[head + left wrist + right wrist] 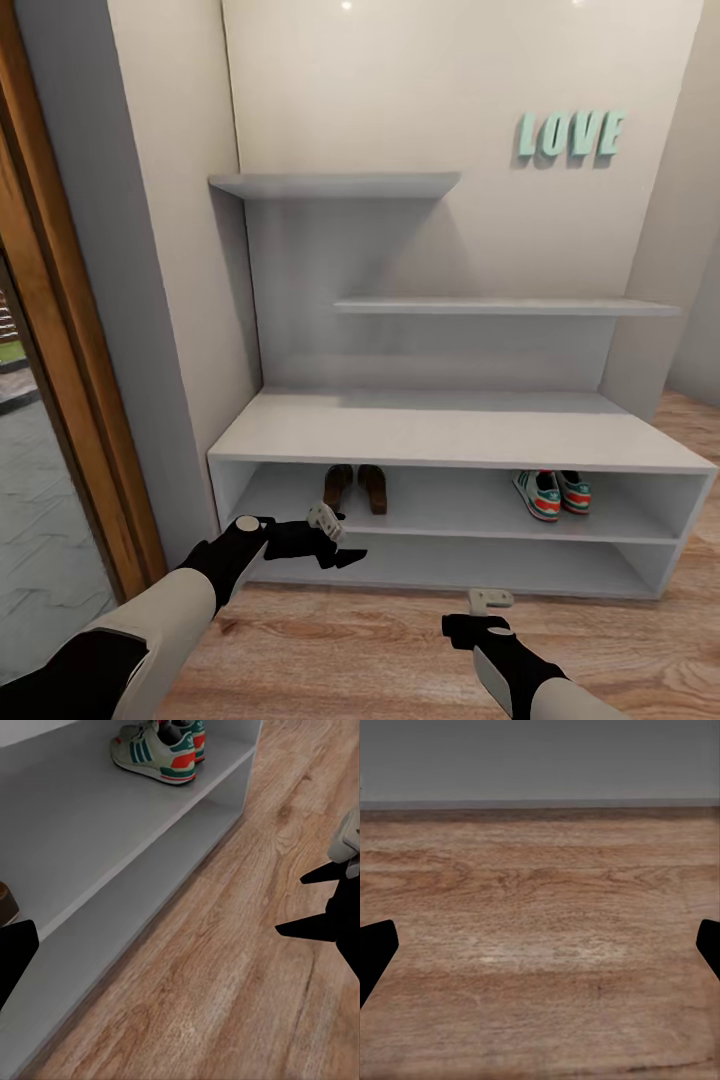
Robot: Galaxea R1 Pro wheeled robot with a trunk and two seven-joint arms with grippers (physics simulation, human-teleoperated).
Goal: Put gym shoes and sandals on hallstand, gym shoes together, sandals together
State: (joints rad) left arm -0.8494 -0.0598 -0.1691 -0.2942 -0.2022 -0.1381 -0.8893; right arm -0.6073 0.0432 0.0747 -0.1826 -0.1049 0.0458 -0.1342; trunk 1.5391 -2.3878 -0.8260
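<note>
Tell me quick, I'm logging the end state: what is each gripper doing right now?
Left gripper: open, holding nothing, in front of the hallstand.
Right gripper: open, holding nothing, over the corridor floor.

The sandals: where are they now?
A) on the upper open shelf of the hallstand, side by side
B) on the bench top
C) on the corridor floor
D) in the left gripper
A: the sandals stand together on the hallstand's upper open shelf, left part.

Head camera faces the hallstand (450, 440); wrist cameras (low) share floor (540, 945).
</note>
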